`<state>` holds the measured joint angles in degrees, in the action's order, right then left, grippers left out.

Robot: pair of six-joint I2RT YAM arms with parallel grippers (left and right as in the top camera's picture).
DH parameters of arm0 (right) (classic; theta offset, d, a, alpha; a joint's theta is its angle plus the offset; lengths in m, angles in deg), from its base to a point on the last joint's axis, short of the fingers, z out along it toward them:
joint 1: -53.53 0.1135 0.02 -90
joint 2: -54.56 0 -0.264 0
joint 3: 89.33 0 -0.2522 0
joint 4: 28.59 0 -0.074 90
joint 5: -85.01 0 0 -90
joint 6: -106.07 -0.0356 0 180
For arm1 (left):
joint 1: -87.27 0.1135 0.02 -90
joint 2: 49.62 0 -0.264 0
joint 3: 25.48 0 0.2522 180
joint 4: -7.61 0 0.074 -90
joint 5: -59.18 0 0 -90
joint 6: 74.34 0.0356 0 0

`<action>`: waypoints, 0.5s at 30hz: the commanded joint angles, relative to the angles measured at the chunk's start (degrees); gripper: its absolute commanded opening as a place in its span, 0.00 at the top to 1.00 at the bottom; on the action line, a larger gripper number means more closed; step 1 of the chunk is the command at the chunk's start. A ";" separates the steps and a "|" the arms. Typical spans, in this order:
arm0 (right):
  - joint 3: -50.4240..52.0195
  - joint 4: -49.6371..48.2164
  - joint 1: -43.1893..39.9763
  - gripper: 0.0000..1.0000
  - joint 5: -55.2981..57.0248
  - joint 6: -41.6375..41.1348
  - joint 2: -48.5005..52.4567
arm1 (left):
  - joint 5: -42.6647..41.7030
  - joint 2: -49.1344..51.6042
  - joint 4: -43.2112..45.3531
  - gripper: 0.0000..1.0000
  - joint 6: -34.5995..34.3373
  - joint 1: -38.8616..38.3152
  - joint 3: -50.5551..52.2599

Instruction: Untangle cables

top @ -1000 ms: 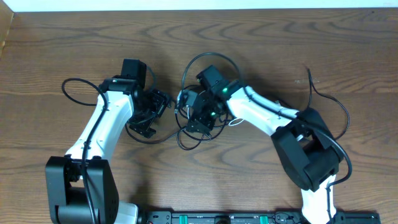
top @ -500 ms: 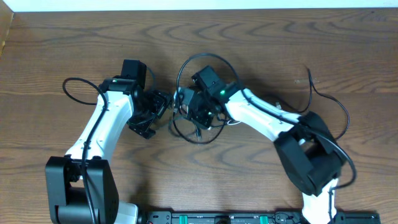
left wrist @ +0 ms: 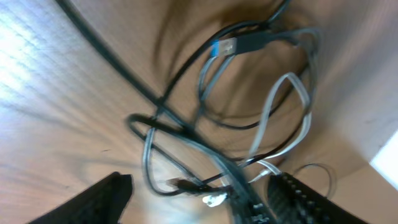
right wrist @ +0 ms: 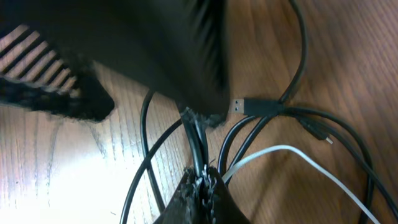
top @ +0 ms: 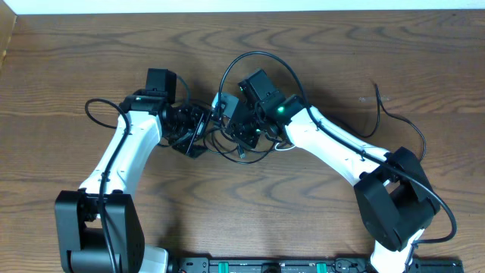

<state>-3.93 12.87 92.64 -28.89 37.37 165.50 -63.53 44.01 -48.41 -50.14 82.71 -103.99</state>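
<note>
Cables (top: 231, 148) sit in one knot at mid-table (top: 341, 45), in the gap between my two grippers. Right gripper (top: 236, 130): jaws together, clamped on a bundle of the black cables (right wrist: 198, 146). In the right wrist view the strands run straight out of the fingertips toward a dark blurred shape that I take for the other arm. Left gripper (top: 191, 130): jaws apart, gripping nothing. In the left wrist view both fingers frame the knot, which lies just ahead of them. White cable (right wrist: 280, 148) threads through the black strands, and a USB plug (right wrist: 249, 106) lies free on the wood beside the crossing. Relation that matters: the knot lies just beside the left gripper, on its right, and the clamped strands' long axis runs roughly left–right between the two hands. Judgement: the left arm is the nearer free hand, so the next take should be its own. It should close on one strand near the crossing, then the hands draw apart along that axis. Risk: catching two strands at once.
</note>
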 commanded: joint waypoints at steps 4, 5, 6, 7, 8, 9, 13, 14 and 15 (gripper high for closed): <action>-0.79 0.09 0.70 0.99 -0.66 -0.26 -0.52 | 1.46 -0.37 2.08 0.60 -7.65 -0.02 -1.16; -0.79 -0.09 0.72 0.99 -0.66 -0.26 -0.52 | 3.06 -0.37 2.08 0.63 -7.65 -0.02 -1.16; -0.79 -0.33 0.72 0.99 -0.66 -0.26 -0.52 | 4.26 -0.28 2.08 0.63 -7.63 -0.02 -1.11; -0.79 -0.59 0.72 0.99 -0.66 -0.26 -0.52 | 4.76 -0.22 2.03 0.63 -7.61 -0.02 -1.09; -0.79 -0.92 0.72 0.99 -0.66 -0.24 -0.52 | 4.92 -0.04 1.95 0.63 -7.61 -0.02 -1.05; -0.79 -1.27 0.72 0.99 -0.68 -0.24 -0.52 | 4.90 0.11 1.86 0.63 -7.61 -0.02 -0.94; -0.79 -2.36 0.74 0.99 -0.68 -0.20 -0.52 | 4.92 0.79 1.92 0.63 -7.63 -0.39 0.02; -0.79 -2.51 0.74 0.99 -0.68 -0.22 -0.52 | 4.94 0.85 1.92 0.63 -7.63 -0.39 0.15; -0.79 -2.62 0.72 0.99 -0.68 -0.22 -0.52 | 4.96 0.85 1.92 0.65 -7.61 -0.37 0.15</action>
<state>-3.93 10.69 93.10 -28.93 37.26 165.50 -60.01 44.03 -46.25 -56.80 82.56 -103.99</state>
